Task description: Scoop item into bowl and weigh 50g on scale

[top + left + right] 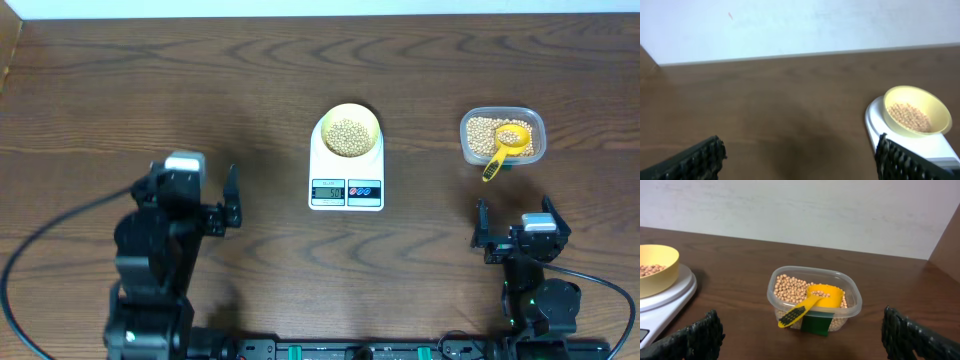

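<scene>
The pale yellow bowl [347, 131] holds tan beans [347, 137] and sits on the white scale [346, 190], whose display is lit. It also shows in the left wrist view [916, 111] and the right wrist view [657, 269]. A clear tub [503, 137] of beans [790, 287] holds the bright yellow scoop [504, 147], also seen in the right wrist view [822, 297]. My left gripper [231, 200] is open and empty, left of the scale. My right gripper [515, 232] is open and empty, in front of the tub.
The brown wooden table [150, 90] ends at a white wall [790, 25] behind. A green label [816, 324] is on the tub's front. Cables run from both grippers.
</scene>
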Controlling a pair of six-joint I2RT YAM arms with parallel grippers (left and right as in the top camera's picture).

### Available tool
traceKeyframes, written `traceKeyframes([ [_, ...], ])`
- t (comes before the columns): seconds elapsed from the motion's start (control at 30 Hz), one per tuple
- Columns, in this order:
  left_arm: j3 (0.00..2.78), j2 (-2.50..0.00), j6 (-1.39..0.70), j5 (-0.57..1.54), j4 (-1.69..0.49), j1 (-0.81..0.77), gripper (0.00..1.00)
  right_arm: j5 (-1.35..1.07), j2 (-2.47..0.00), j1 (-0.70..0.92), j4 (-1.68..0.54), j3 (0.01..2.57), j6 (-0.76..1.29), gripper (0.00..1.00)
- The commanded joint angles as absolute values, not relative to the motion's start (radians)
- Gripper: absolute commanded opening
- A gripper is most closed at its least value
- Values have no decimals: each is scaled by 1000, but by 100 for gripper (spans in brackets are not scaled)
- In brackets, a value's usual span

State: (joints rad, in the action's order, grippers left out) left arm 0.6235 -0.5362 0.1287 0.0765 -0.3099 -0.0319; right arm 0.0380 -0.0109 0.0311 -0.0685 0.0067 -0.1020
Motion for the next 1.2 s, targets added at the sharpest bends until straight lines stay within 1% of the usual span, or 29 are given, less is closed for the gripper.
traceKeyframes([
  [0.0,509,-424,131,128,-234,23,98,46,-5,36,-72,5,-91,99],
  [0.2,349,-254,69,142,-120,86,98,46,-5,36,-72,5,-91,99],
  [0.53,136,-51,70,142,65,89,98,46,-5,36,-72,5,-91,99],
  [0.7,56,-33,70,141,170,89,98,46,-5,36,-72,5,-91,99],
  [0.93,3,-19,71,119,243,89,98,46,-5,36,-72,5,-91,99],
  [1.17,4,-1,78,114,238,101,98,46,-5,36,-72,5,-91,99],
])
